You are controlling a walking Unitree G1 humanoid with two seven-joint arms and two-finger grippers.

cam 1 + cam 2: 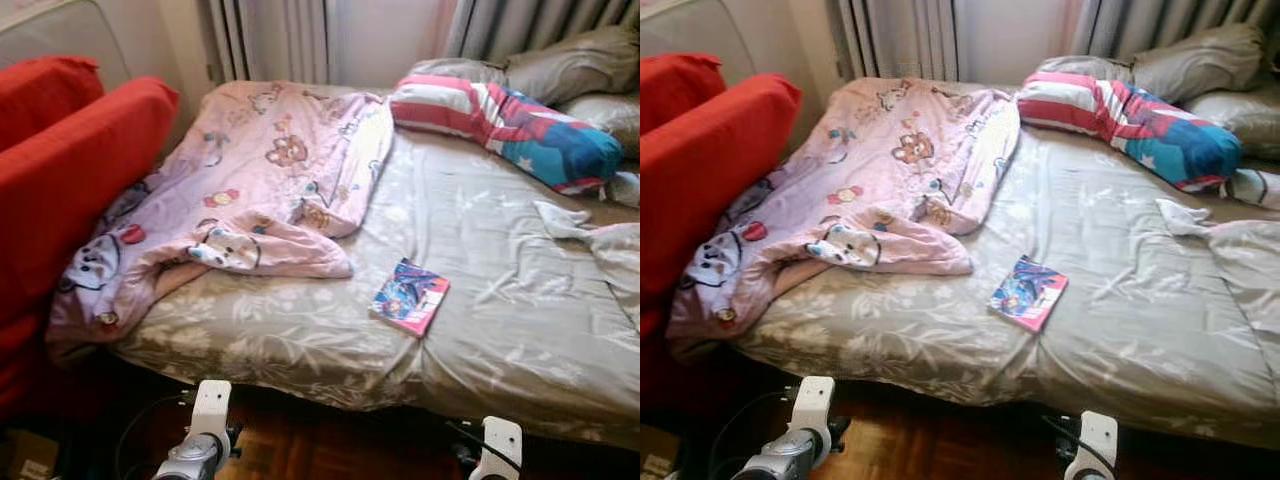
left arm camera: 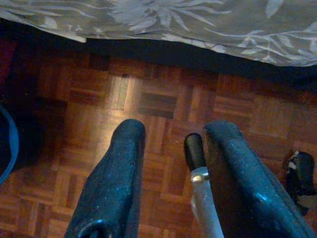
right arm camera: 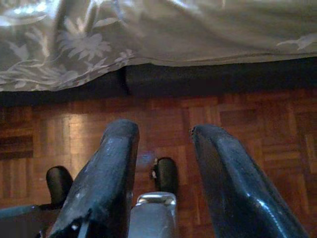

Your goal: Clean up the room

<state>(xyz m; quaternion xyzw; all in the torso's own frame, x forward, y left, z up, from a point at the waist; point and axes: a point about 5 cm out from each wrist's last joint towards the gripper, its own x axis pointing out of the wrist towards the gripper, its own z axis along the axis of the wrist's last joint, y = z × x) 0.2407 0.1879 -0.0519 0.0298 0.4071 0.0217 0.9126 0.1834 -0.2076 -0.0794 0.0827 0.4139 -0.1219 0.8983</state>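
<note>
Both end effectors point(image 2: 168, 163) point(image 3: 163, 168) agape over floor; book point(image 1: 410, 296) on bed point(image 1: 500, 330), well apart.

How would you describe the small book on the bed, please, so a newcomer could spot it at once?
Start at the wide bed with the grey leaf-patterned sheet. Near its front edge, just right of the crumpled pink cartoon-print blanket, lies a thin book with a blue and pink cover. It is the one flat, stiff, rectangular thing among soft bedding.

Left gripper point(image 2: 171, 144) hangs above the parquet floor point(image 2: 148, 104), fingers point(image 2: 116, 183) parted, nothing held. Leaf-patterned grey bedsheet point(image 2: 188, 25) overhangs the bed's front edge.
</note>
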